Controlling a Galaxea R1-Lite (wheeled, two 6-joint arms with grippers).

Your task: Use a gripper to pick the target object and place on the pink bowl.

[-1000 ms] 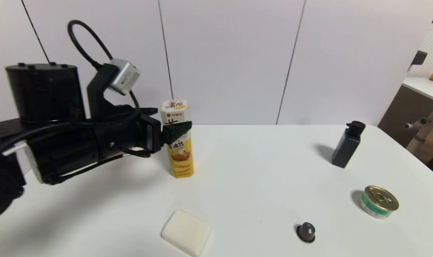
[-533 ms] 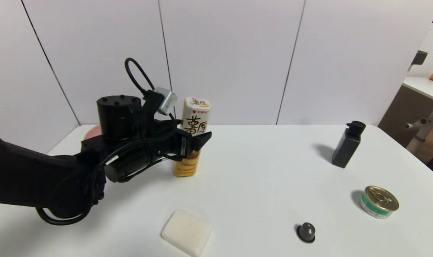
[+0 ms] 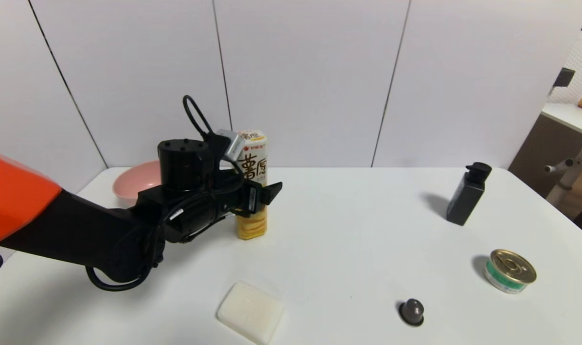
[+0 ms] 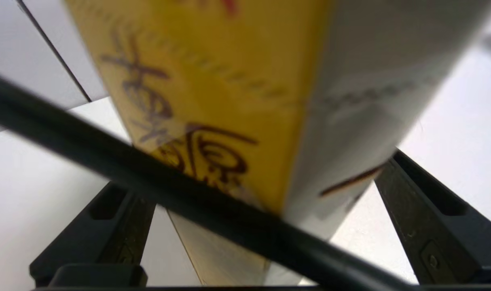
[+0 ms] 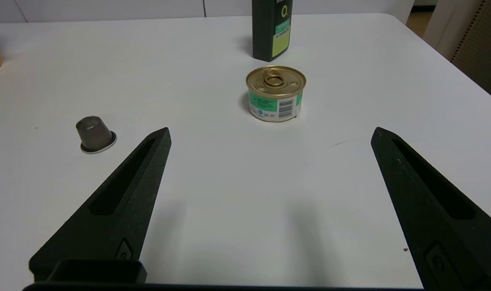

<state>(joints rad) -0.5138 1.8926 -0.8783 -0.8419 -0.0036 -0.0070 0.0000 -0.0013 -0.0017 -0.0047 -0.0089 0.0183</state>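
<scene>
The tall yellow-and-cream chip box point(image 3: 253, 165) stands upright on the white table point(image 3: 348, 230), left of centre. My left gripper point(image 3: 261, 194) reaches in from the left at the box's mid-height, open, with one finger point(image 3: 271, 191) in front of the box and the other hidden behind it. In the left wrist view the box point(image 4: 229, 101) fills the space between the spread fingers point(image 4: 116, 218) of that gripper point(image 4: 261, 169), with a gap on one side. The pink bowl point(image 3: 135, 184) sits at the far left, partly behind the arm. My right gripper point(image 5: 270, 130) hovers open over bare table.
A black pump bottle point(image 3: 466, 194) stands at the back right. A green-labelled tin can point(image 3: 509, 270) is near the right edge, a small dark capsule point(image 3: 411, 311) is at the front, and a white soap bar point(image 3: 250, 311) lies front centre.
My left arm has stretched farther out and lower, uncovering the pink bowl. The gripper is still open round the box, which has turned to show another face and shifted slightly right.
</scene>
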